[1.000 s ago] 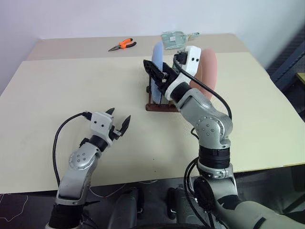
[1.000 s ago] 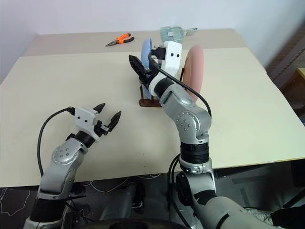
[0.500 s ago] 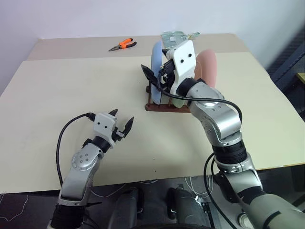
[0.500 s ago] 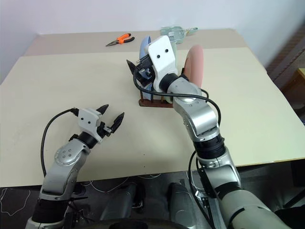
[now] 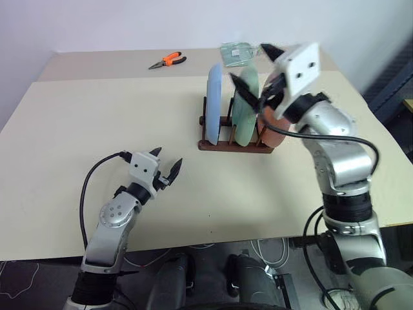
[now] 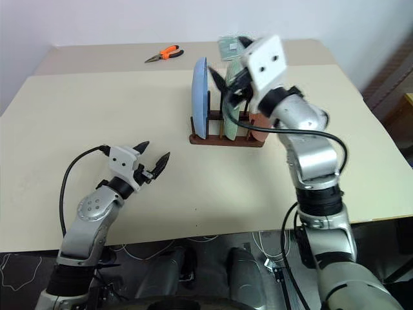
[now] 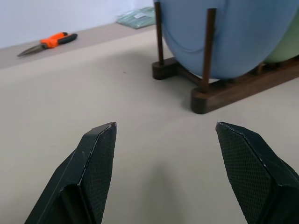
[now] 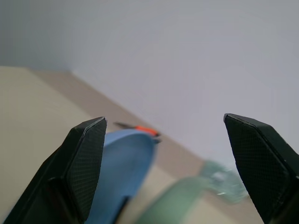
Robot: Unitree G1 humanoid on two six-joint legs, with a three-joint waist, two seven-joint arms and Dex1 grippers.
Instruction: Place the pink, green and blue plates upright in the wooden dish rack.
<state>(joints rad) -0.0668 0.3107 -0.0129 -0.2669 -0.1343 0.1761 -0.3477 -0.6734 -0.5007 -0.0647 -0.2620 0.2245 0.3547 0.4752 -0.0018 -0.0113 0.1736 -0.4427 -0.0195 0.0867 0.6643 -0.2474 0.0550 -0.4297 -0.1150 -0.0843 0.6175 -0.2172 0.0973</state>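
Beige worktop: small dark-brown wooden dish rack near far edge centre holds round blue plate, pale green plate, pink plate, all upright. Looks like the placing step is done; next, retreat clear. Right gripper above rack, fingers wide, empty. Left gripper over left-centre of table, fingers apart, empty

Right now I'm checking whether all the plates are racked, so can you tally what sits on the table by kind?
Plates: 3, the blue plate, green plate and pink plate, upright in the rack
Wooden dish rack: 1
Orange-handled pliers: 1
Clear green packet: 1
Total: 6
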